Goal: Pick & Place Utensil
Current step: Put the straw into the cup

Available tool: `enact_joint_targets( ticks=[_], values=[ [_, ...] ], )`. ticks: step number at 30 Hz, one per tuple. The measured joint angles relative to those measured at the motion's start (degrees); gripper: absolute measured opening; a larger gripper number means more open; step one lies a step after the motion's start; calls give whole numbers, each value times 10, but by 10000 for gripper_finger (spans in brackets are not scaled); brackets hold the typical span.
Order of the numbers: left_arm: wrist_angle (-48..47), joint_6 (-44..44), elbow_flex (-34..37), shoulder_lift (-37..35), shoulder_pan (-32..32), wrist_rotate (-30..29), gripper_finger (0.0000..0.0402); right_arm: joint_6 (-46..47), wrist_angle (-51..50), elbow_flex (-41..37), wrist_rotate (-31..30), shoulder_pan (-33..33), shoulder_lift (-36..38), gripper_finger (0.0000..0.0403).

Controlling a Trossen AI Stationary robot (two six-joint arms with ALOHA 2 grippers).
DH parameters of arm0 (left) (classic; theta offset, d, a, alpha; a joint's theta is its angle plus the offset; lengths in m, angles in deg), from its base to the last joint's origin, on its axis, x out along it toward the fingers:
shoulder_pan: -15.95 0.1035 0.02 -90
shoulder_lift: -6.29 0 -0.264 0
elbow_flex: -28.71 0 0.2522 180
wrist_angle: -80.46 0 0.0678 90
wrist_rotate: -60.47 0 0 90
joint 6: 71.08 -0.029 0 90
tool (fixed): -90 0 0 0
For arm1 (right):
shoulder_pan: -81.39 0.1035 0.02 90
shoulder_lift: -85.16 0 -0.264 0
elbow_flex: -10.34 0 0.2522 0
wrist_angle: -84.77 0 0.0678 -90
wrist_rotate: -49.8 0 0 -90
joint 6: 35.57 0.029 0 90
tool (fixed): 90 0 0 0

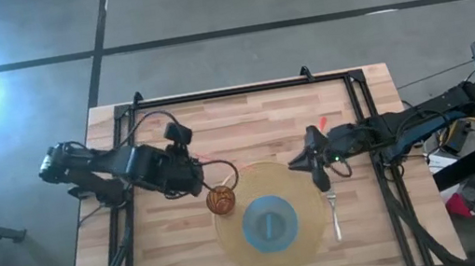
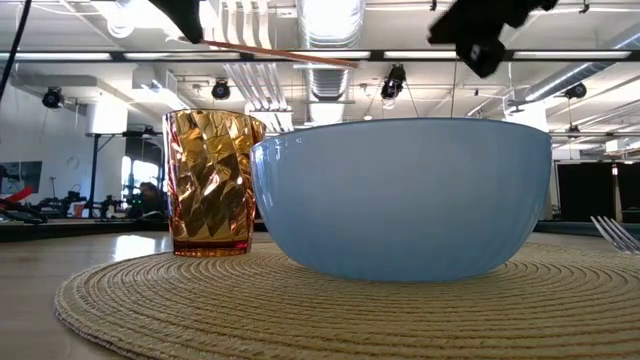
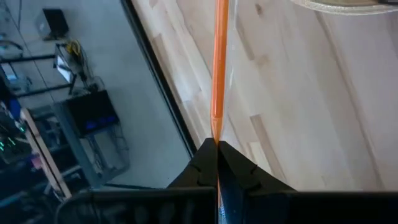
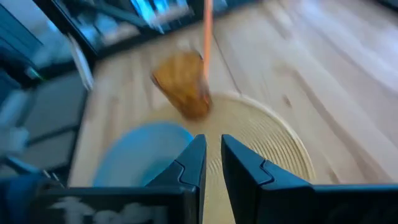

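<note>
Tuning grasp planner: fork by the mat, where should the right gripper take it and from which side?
Take the fork at mid-handle, from straight above. It lies flat on the table just off the mat's right edge, lengthwise toward the table's front, so fingers should probably close across the thin handle. The right gripper hangs near its far end; the mat rim leaves little room on one side.
</note>
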Motion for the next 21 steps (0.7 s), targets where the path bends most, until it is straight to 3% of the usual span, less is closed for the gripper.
enact_joint_targets(
  ticks=[4, 13, 21],
  values=[
    [12, -25, 0, 21, -11, -4, 0, -14, 64, 6, 0, 0, 0, 48],
    [14, -65, 0, 44, -52, -45, 0, -62, 58, 84, 0, -12, -1, 49],
    [34, -77, -28, 36, -90, -100, 0, -79, 46, 141, 6, -33, -29, 95]
  ],
)
